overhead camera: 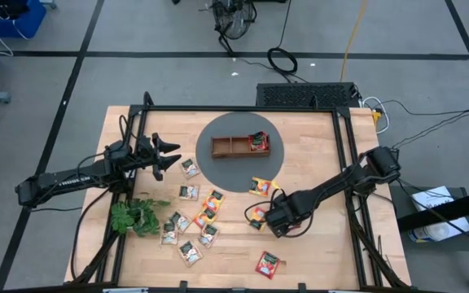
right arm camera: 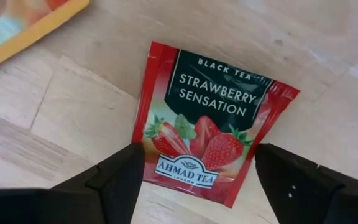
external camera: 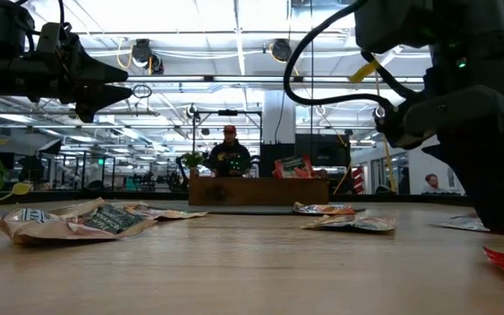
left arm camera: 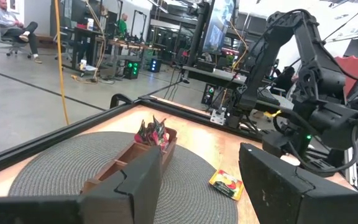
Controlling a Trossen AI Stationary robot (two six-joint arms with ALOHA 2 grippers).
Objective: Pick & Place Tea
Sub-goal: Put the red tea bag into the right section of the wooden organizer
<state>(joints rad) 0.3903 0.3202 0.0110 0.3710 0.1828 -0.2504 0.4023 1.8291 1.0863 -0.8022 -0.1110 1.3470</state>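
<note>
Glossy red foil fills the right wrist view: a flat square strawberry black tea sachet (right arm camera: 210,127) with crimped edges, lying on the pale, fine-grained wooden table (right arm camera: 55,112). Right gripper (right arm camera: 197,171) hovers directly over it, its two dark matte fingers spread wide so that the sachet's lower edge lies in the gap between them, untouched. An orange-yellow sachet (right arm camera: 23,22) lies just beside it at the corner.

From above, the right gripper (overhead camera: 277,221) sits over the table's right-centre, near two orange-yellow sachets (overhead camera: 260,187). More sachets, pale with green print and orange, lie scattered in a loose cluster (overhead camera: 192,224) on the left half, beside a leafy green sprig (overhead camera: 135,216); another red sachet (overhead camera: 267,263) lies alone near the front edge.

A brown wooden tray (overhead camera: 228,147) rests on a round, dark woven mat (overhead camera: 210,167), with sachets (overhead camera: 258,142) standing in its right compartment. Left gripper (overhead camera: 169,156) waits above the table beside the mat, its jaws partly apart and empty
</note>
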